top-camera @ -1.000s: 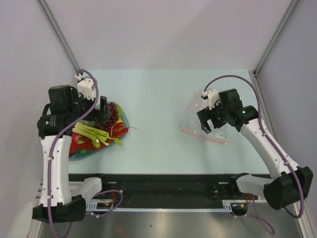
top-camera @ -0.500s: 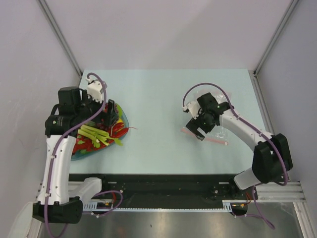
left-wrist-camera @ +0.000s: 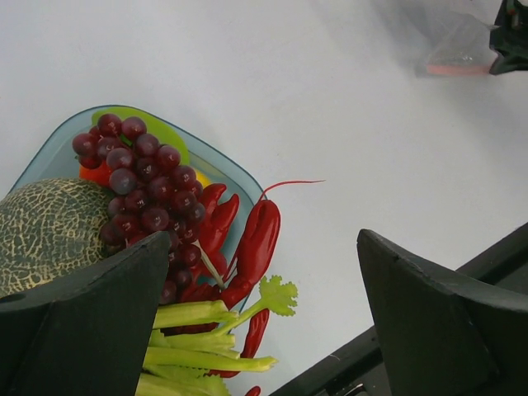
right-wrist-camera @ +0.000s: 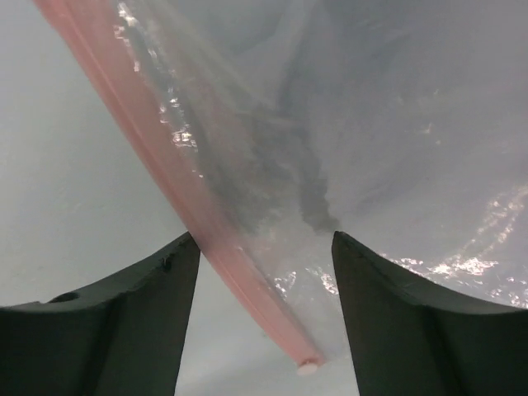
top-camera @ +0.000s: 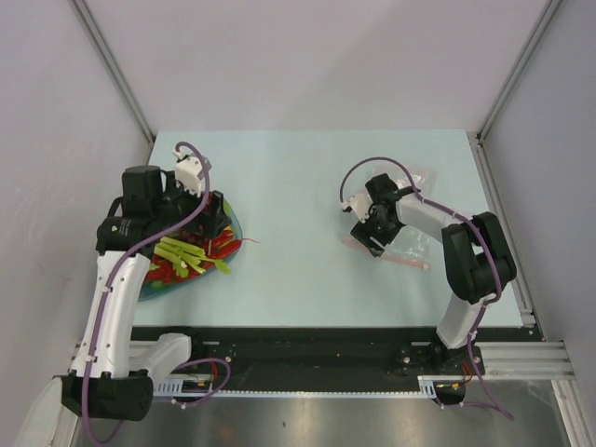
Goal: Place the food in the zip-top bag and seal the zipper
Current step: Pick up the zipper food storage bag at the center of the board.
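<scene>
The zip-top bag [top-camera: 415,235] lies flat on the right half of the pale table [top-camera: 298,177]. Its zipper [top-camera: 406,262] is the edge nearest the arms, running slantwise. The right gripper [top-camera: 373,238] is low over the left end of that strip. In the right wrist view its jaws stand apart with nothing clamped. The zipper [right-wrist-camera: 163,155] runs diagonally down between the two dark fingers [right-wrist-camera: 124,330], and its rounded end shows just beside the right-hand one. The crinkled film of the bag [right-wrist-camera: 388,124] lies to the right of the zipper in that view. The food sits well apart, on the left, heaped in a translucent blue-green dish [top-camera: 235,223]. The left gripper [top-camera: 212,216] hangs over it with its jaws wide apart and holding nothing. From the left wrist camera, a dark red grape bunch [left-wrist-camera: 136,177] lies against a netted melon [left-wrist-camera: 45,231]. A red lobster [left-wrist-camera: 256,243] drapes over the dish rim [left-wrist-camera: 216,161], and pale green celery stalks [left-wrist-camera: 206,338] lie across the front, partly behind the left finger [left-wrist-camera: 91,322]. Bare tabletop lies between the dish and the bag [left-wrist-camera: 462,37], which shows faintly at the top right of that view.
</scene>
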`<move>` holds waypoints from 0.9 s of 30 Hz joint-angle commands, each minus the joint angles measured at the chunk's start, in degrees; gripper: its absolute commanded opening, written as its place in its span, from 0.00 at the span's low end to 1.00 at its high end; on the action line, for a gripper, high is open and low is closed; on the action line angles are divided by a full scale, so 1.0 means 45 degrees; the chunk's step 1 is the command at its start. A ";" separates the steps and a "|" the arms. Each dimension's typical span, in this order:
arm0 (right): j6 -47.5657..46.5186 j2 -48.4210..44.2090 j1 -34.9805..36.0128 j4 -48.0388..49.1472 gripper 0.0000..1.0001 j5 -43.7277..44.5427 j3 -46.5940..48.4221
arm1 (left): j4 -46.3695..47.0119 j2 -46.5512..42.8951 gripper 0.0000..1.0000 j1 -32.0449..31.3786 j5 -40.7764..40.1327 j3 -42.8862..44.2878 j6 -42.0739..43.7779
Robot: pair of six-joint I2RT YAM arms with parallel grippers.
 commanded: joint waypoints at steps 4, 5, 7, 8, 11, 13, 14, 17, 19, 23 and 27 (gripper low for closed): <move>-0.0310 0.0693 -0.0556 0.0270 0.37 -0.1221 0.1184 | 0.1280 -0.0349 0.99 -0.0270 0.0939 -0.0481 -0.0167; -0.0290 0.0635 -0.0557 0.0056 0.32 -0.1358 0.1242 | 0.1339 -0.0408 1.00 -0.0308 0.0978 -0.0578 -0.0187; -0.0193 0.0343 -0.0615 -0.0314 0.04 -0.1827 0.1418 | 0.1496 -0.0525 1.00 -0.0348 0.1115 -0.0638 -0.0167; -0.0154 0.0206 -0.0635 -0.0414 0.00 -0.1983 0.1476 | 0.1535 -0.0545 1.00 -0.0406 0.1154 -0.0696 -0.0148; 0.0138 -0.0399 -0.0752 -0.0434 0.00 -0.2394 0.1535 | 0.1574 -0.0545 1.00 -0.0601 0.1174 -0.0658 -0.0070; 0.0489 -0.0750 -0.1023 -0.0685 0.00 -0.2861 0.1981 | 0.1671 -0.0467 1.00 -0.0718 0.1135 -0.0619 -0.0108; 0.0994 -0.0830 -0.1161 -0.0901 0.00 -0.3211 0.2236 | 0.1788 -0.0467 1.00 -0.0893 0.1116 -0.0657 -0.0341; 0.2650 -0.1259 -0.1863 -0.1508 0.00 -0.5704 0.3447 | 0.2490 -0.0447 1.00 -0.1516 0.0746 -0.0658 -0.0906; 0.3767 -0.1706 -0.2389 -0.1334 0.00 -0.6784 0.4032 | 0.3251 -0.0254 1.00 -0.2237 0.0182 -0.0483 -0.1646; 0.6930 -0.2449 -0.2957 -0.0319 0.00 -0.9165 0.4095 | 0.4365 0.0683 1.00 -0.3471 -0.0252 0.0083 -0.2919; 1.0322 -0.3192 -0.2959 0.1239 0.00 -1.0030 0.3432 | 0.5012 0.2264 1.00 -0.4194 0.0041 0.0981 -0.4287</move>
